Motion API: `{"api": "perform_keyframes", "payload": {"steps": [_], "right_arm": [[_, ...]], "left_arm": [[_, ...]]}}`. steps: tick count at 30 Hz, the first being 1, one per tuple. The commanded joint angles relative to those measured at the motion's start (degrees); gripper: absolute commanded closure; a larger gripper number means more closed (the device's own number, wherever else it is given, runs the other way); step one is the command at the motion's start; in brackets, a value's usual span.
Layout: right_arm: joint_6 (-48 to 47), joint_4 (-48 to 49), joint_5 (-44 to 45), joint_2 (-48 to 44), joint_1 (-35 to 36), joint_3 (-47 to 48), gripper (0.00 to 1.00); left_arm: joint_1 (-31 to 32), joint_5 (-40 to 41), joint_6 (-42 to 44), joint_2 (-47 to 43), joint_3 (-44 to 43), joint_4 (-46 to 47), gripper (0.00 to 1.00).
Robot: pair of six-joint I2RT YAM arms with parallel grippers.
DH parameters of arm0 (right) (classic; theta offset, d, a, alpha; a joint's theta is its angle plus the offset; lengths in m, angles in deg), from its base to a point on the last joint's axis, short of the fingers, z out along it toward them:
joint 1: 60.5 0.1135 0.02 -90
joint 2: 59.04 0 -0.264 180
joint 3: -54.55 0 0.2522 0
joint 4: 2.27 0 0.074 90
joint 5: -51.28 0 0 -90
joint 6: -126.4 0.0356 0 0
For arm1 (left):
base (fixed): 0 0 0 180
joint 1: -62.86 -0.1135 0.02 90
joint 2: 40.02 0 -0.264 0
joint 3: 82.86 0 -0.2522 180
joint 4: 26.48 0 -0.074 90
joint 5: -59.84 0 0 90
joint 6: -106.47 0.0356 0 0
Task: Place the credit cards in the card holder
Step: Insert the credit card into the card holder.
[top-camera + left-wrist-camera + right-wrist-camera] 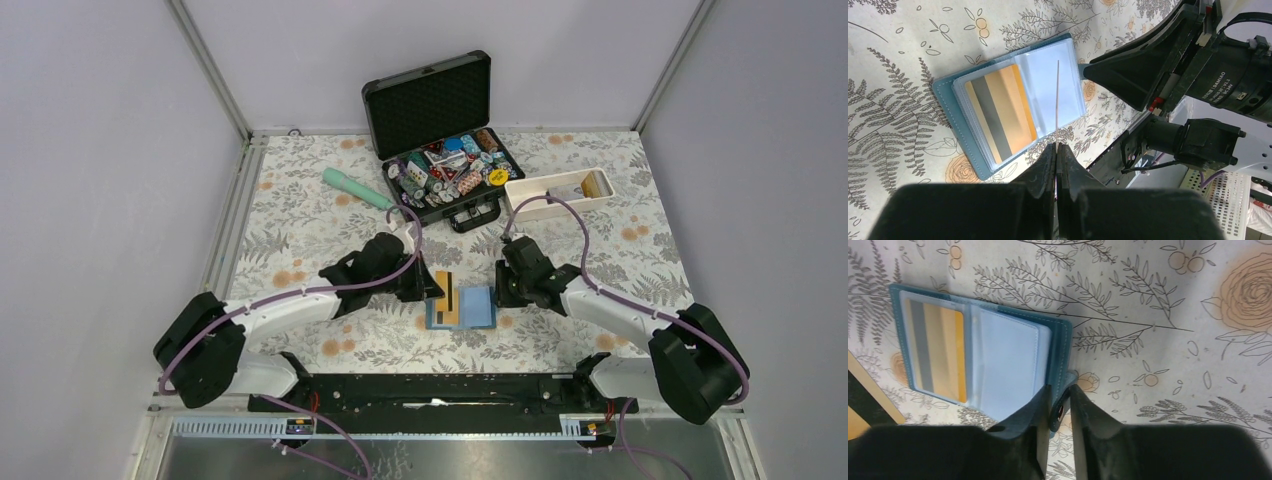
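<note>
The teal card holder (pixel 478 308) (pixel 948 95) (pixel 1060 340) lies open on the flowered cloth between my two grippers. An orange-gold credit card with a dark stripe (pixel 998 110) (pixel 940 350) sits in its left clear pocket. My left gripper (pixel 432 290) (pixel 1057 146) is shut on a second thin card (pixel 1057 100), seen edge-on and standing upright over the holder's light blue page. My right gripper (pixel 500 290) (pixel 1060 390) is closing its fingers on the holder's snap tab (pixel 1062 405) at the right edge.
A black foam-lined case (pixel 430 100) with poker chips (pixel 450 165) stands open at the back. A white tray (pixel 555 192) lies to its right, and a mint-green cylinder (pixel 355 187) to its left. The right arm (pixel 1198 60) is close to the left gripper.
</note>
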Motion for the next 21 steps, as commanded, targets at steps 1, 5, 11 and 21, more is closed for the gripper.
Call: {"api": "perform_keyframes", "payload": {"steps": [1,5,11,21], "right_arm": [[0.6,-0.4,3.6,1.2,0.7,1.8,0.79],[0.6,-0.3,3.9,2.7,0.8,1.6,0.96],[0.5,0.1,5.5,3.8,0.8,1.1,1.0],[0.3,0.6,5.8,4.5,0.9,0.6,1.0]], "left_arm": [[0.6,-1.4,-0.9,2.0,-1.3,4.9,1.0],[0.9,-1.8,-1.7,3.7,-0.3,7.8,1.0],[1.1,-1.7,-2.6,6.5,0.7,10.1,1.0],[1.1,0.1,-2.9,7.6,3.2,10.1,1.0]]}}
